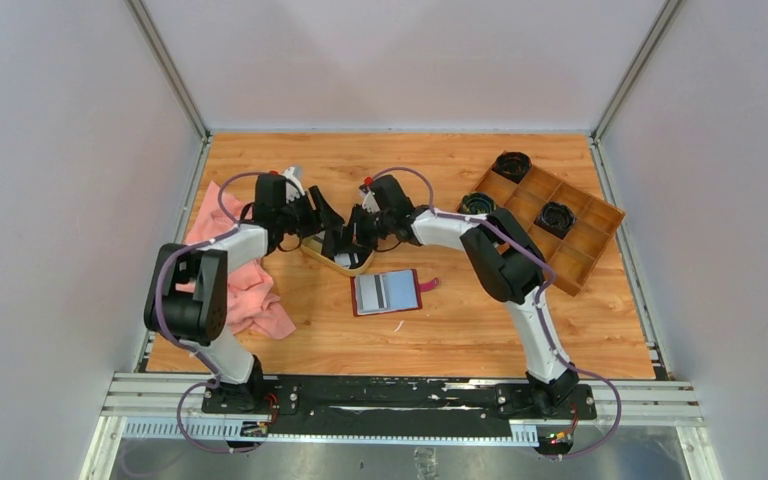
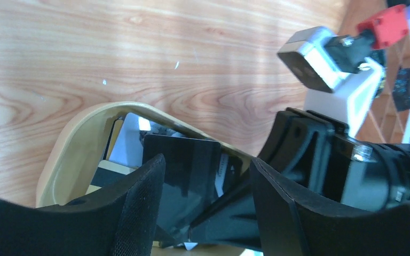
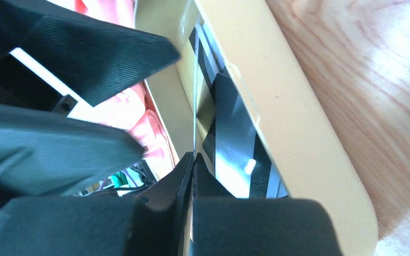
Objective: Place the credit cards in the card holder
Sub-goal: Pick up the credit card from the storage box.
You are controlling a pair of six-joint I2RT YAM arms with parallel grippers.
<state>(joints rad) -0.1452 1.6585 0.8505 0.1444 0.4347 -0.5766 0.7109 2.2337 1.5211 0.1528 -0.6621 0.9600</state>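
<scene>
Both grippers meet over the oval tan dish (image 1: 343,264). My right gripper (image 3: 193,156) is shut on a black credit card (image 2: 181,170), which stands upright above the dish and shows edge-on (image 3: 195,117) in the right wrist view. My left gripper (image 2: 207,160) is open, its fingers (image 2: 139,202) both on one side of that card with a gap. More credit cards, black (image 3: 235,133) and white (image 2: 131,138), lie in the dish. The dark red card holder (image 1: 388,292) lies open on the table in front of the dish, grey pockets up.
A pink cloth (image 1: 245,290) lies crumpled by the left arm. A brown wooden compartment tray (image 1: 550,220) with black round items sits at the right back. Grey walls enclose the wooden table (image 1: 460,330) on three sides.
</scene>
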